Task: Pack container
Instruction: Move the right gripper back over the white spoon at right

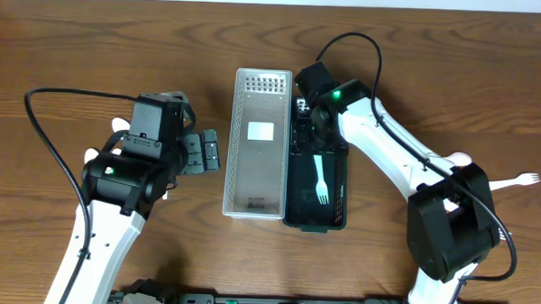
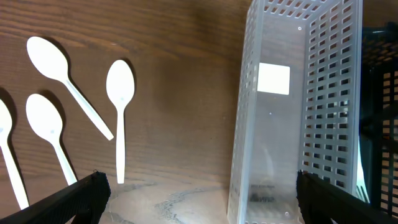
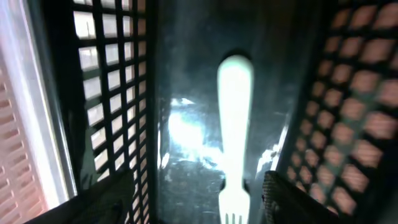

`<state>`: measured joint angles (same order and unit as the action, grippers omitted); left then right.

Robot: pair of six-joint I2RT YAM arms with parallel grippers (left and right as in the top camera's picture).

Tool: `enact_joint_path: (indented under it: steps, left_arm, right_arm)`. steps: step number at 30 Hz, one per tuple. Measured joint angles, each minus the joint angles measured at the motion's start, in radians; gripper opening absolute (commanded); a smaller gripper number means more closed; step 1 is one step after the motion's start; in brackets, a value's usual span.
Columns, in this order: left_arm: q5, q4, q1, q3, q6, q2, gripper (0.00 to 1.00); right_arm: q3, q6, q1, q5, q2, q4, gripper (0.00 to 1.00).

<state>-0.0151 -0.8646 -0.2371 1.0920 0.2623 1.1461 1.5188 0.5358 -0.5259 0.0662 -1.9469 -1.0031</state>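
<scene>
A white perforated container (image 1: 230, 169) stands mid-table, with a black mesh container (image 1: 340, 219) against its right side. A white plastic fork (image 1: 322, 179) lies flat on the black container's floor. My right gripper (image 1: 306, 117) is open at the far end inside the black container. In the right wrist view its fingers (image 3: 199, 202) straddle the fork (image 3: 234, 106) without touching it. My left gripper (image 1: 207, 154) is open and empty, just left of the white container (image 2: 273, 124). Several white spoons (image 2: 119, 87) lie on the wood to its left.
Another white fork (image 1: 520, 180) lies on the table at the far right, beyond the right arm's base. A white utensil tip (image 1: 118, 125) shows beside the left arm. The white container's wall shows at the left edge of the right wrist view (image 3: 18, 124).
</scene>
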Motion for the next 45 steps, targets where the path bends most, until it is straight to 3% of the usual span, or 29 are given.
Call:
enact_joint_path:
  steps: [2,4,5,7,8,10,15,22,35,41,45]
  left_arm:
    - [0.0,0.0,0.0,0.0,0.0,0.0,0.98]
    - [0.0,0.0,0.0,0.0,0.0,0.0,0.98]
    - [0.0,0.0,0.0,0.0,0.0,0.0,0.98]
    - [0.0,0.0,0.0,0.0,0.0,0.0,0.98]
    - [0.0,0.0,0.0,0.0,0.0,0.0,0.98]
    - [0.0,-0.002,0.0,0.0,0.0,0.0,0.98]
    - [0.0,-0.013,0.0,0.0,0.0,0.0,0.98]
    - [0.0,-0.014,0.0,0.0,0.0,0.0,0.98]
    - [0.0,-0.014,0.0,0.0,0.0,0.0,0.98]
    - [0.0,-0.015,0.0,0.0,0.0,0.0,0.98]
    - [0.0,-0.015,0.0,0.0,0.0,0.0,0.98]
  right_arm:
    - [0.061,-0.003,0.006,-0.047,0.0,-0.041,0.66]
    - [0.143,0.008,0.023,-0.097,0.01,-0.071,0.82]
    - [0.178,0.018,0.035,-0.115,0.018,-0.087,0.85]
    - [0.245,0.059,0.079,-0.14,0.045,-0.127,0.76]
    - [0.277,0.114,0.119,-0.152,0.071,-0.15,0.79]
    - [0.306,0.214,0.2,-0.166,0.114,-0.19,0.99]
    - [0.314,0.465,0.447,-0.173,0.152,-0.25,0.99]
    - [0.237,0.582,0.628,-0.167,0.115,-0.23,0.99]
    - [-0.172,0.698,0.688,-0.152,0.105,0.04,0.95]
    - [-0.239,0.748,0.722,-0.151,0.105,0.106,0.9]
    - [-0.261,0.79,0.735,-0.151,0.105,0.11,0.93]
